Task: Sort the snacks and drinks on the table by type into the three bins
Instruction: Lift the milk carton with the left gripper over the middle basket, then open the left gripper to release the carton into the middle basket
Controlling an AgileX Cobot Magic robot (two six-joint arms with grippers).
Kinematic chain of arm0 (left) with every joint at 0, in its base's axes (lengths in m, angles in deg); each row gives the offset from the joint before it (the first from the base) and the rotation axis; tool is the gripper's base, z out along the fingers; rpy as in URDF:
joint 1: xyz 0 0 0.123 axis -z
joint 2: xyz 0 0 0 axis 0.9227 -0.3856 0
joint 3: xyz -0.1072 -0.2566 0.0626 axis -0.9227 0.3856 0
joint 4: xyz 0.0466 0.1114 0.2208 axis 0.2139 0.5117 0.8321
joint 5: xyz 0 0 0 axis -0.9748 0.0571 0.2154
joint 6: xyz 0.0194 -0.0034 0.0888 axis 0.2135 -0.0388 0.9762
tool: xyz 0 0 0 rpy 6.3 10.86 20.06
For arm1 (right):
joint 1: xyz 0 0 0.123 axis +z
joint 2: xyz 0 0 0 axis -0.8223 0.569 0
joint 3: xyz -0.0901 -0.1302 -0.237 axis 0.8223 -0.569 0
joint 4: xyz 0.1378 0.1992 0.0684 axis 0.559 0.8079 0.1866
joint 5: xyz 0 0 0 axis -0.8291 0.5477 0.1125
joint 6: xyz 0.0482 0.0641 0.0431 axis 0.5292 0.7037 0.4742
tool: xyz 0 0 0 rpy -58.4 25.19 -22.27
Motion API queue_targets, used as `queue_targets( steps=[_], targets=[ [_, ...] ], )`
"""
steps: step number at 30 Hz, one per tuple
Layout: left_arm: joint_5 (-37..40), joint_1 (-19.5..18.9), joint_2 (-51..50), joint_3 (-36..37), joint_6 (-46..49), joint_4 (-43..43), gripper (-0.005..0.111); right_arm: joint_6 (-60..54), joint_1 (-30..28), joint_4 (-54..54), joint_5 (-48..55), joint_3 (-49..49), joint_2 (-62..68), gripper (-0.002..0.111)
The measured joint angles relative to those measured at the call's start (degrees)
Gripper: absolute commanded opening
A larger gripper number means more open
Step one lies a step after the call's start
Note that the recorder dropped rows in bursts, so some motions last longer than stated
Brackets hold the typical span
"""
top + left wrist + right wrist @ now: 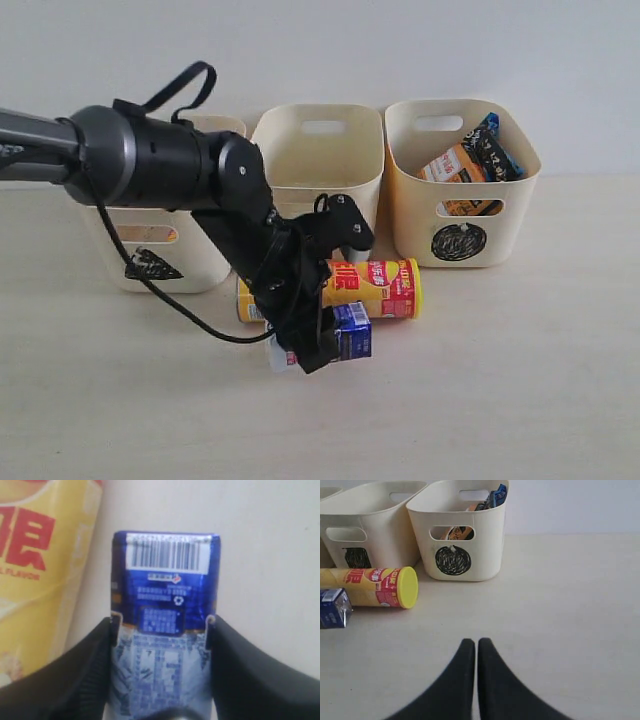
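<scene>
My left gripper (322,345) is shut on the white and blue drink carton (352,332), low at the table in front of the middle bin. Up close, both fingers press the sides of the carton (165,590), barcode end outward. The yellow chip tube (380,288) lies on its side just behind it, touching or nearly touching. The orange bag (455,165) and the blue-and-black bag (495,150) sit in the circle bin (410,190). My right gripper (476,642) is shut and empty over bare table. The pink tube and purple carton are out of view.
The triangle bin (205,270) stands at the left, partly behind my left arm, and the square bin (320,155) in the middle. The right wrist view shows the circle bin (485,540), the yellow tube (375,587) and the carton (334,609).
</scene>
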Motion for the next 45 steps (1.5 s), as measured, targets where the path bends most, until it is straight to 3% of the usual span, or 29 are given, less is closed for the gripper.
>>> queue_targets(
  steps=[5, 10, 13, 19, 25, 30, 42, 45],
  targets=[
    [4.20, 0.00, 5.18, 0.00, -0.13, -3.50, 0.005, 0.00, 0.00, 0.00, 0.00, 0.00, 0.00, 0.000],
    [3.66, 0.00, 11.96, 0.00, -0.16, -7.17, 0.005, 0.00, 0.00, 0.00, 0.00, 0.00, 0.00, 0.000],
    [-1.93, 0.00, 16.18, 0.00, -0.42, -8.84, 0.005, 0.00, 0.00, 0.00, 0.00, 0.00, 0.00, 0.000],
    [-25.38, 0.00, 19.97, 0.00, -8.15, -9.34, 0.005, 0.00, 0.00, 0.00, 0.00, 0.00, 0.00, 0.000],
    [-45.39, 0.00, 15.01, 0.00, -10.07, -9.57, 0.005, 0.00, 0.00, 0.00, 0.00, 0.00, 0.00, 0.000],
    [-53.04, -0.86, 10.78, 0.00, -10.32, -9.79, 0.005, 0.00, 0.00, 0.00, -0.10, 0.00, 0.00, 0.000],
    [-49.43, -3.86, 1.69, -8.15, -13.01, -13.60, 0.005, 0.00, 0.00, 0.10, -0.10, 0.00, 0.00, 0.000],
    [-47.91, -4.10, -0.20, -10.09, -13.12, -15.57, 0.016, 0.00, 0.00, 0.10, -0.12, 0.00, 0.00, 0.000]
  ],
)
